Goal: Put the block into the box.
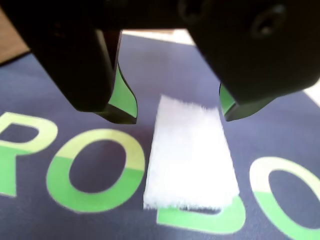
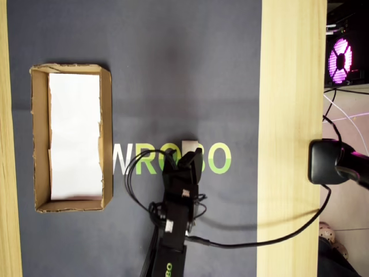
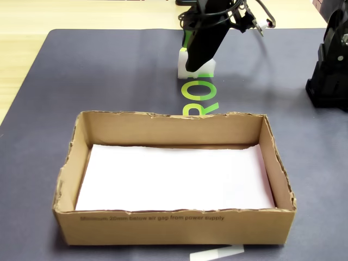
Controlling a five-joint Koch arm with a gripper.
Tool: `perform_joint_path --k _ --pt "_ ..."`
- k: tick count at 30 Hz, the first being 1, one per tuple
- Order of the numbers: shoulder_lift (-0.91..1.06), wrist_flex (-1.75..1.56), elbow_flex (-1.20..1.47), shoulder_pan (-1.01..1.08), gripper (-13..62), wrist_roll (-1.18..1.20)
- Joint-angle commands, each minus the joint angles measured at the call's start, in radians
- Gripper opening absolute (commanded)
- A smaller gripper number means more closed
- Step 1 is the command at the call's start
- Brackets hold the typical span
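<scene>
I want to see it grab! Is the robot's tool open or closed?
Open. In the wrist view, the tool has its two tips spread wide apart, with the white block lying on the mat between them, ungripped.

My tool (image 1: 175, 112) points down toward the desk (image 2: 184, 69), its jaws spread apart with a clear gap between the two green-faced fingertips (image 1: 122, 100). In the wrist view one black finger hangs at the left and the other at the right, both tips just above the surface. In the overhead view my arm (image 2: 173, 231) reaches up from the bottom edge, with the tool (image 2: 183, 158) at its far end and cables looping beside the wrist. In the fixed view the tool (image 3: 197, 62) is lowered at the far side, tilted slightly.
</scene>
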Motion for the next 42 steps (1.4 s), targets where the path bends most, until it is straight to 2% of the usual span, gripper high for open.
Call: perform_joint_path --k 1,12,20,27,34,35,39,40,42 --pt "-0.006 0.009 -0.061 0.008 30.7 0.074" --pt "-0.127 0.006 -0.061 0.078 30.8 0.052" --pt "-0.169 -0.003 -0.091 0.078 31.0 -0.135" --pt "-0.167 -0.005 -0.092 0.077 30.2 -0.396" --pt "-0.124 -0.020 -0.086 0.080 21.2 -0.515" --pt "-0.117 -0.038 -0.077 0.081 18.2 -0.525" --pt "-0.018 -0.233 0.038 0.089 -2.2 -0.549" --pt "0.012 -0.287 0.069 0.089 -5.1 -0.574" --pt "0.055 -0.345 0.083 0.084 -5.2 -0.712"
